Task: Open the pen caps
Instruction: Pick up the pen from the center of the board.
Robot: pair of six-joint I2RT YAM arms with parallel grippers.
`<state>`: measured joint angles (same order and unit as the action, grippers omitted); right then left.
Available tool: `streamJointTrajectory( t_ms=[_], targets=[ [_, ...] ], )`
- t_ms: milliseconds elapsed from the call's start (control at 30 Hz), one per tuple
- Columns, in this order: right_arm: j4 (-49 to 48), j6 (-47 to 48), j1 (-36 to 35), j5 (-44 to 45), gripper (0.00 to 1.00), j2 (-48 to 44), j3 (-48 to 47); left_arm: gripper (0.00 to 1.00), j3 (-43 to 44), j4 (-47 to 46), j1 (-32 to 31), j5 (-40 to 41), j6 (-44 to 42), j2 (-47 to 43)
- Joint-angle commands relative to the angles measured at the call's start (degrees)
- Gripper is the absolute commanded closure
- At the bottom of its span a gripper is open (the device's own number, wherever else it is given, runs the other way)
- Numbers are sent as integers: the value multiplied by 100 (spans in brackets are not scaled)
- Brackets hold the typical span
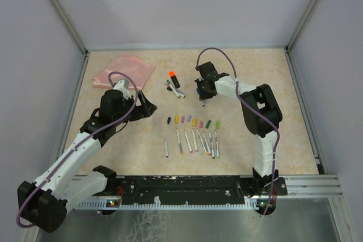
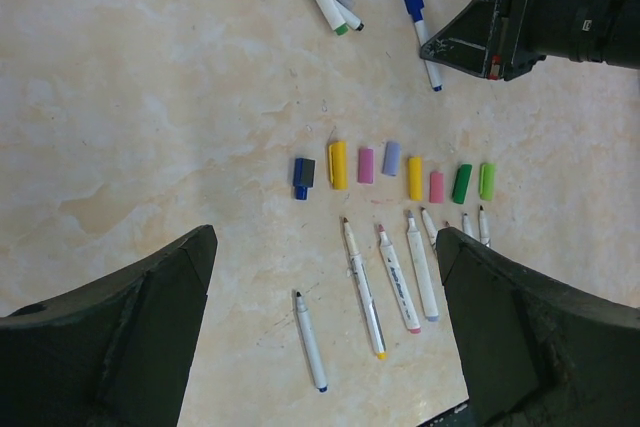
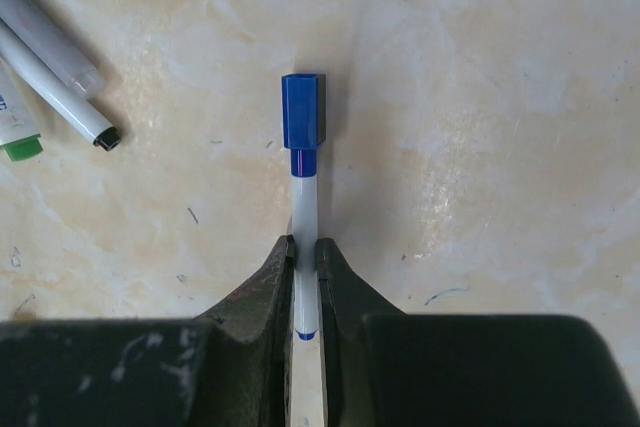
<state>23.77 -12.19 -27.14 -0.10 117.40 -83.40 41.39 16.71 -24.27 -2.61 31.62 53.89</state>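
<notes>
The blue cap [image 3: 303, 110] is still on its pen [image 3: 303, 209], which lies on the table [image 3: 500, 147] with its white barrel pinched tight between the closed jaws of the right gripper [image 3: 303, 247]. Nearer the arms, eight loose caps [image 1: 193, 121] lie in a row with bare pens [image 1: 195, 141] just below them, so most of the work looks done. Left to do, it seems, are this pen and a small heap [image 1: 173, 83] beside it, one with an orange cap [image 1: 171, 74]. The left gripper [image 1: 146, 107] hangs wide open and empty, near a pink pouch [image 1: 125, 71].
</notes>
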Motion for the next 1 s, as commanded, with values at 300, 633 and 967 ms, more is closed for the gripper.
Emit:
streamJointTrajectory(
  t_ms=[300, 633, 967],
  targets=[
    [99, 107, 44, 51, 88, -235, 237, 5, -114, -134, 19, -281, 254, -190],
    [336, 283, 42, 124, 85, 152, -273, 5, -74, -185, 20, -259, 277, -125],
    [506, 383, 5, 266, 82, 413, -495, 4, -31, -357, 19, -249, 236, 93]
  ],
)
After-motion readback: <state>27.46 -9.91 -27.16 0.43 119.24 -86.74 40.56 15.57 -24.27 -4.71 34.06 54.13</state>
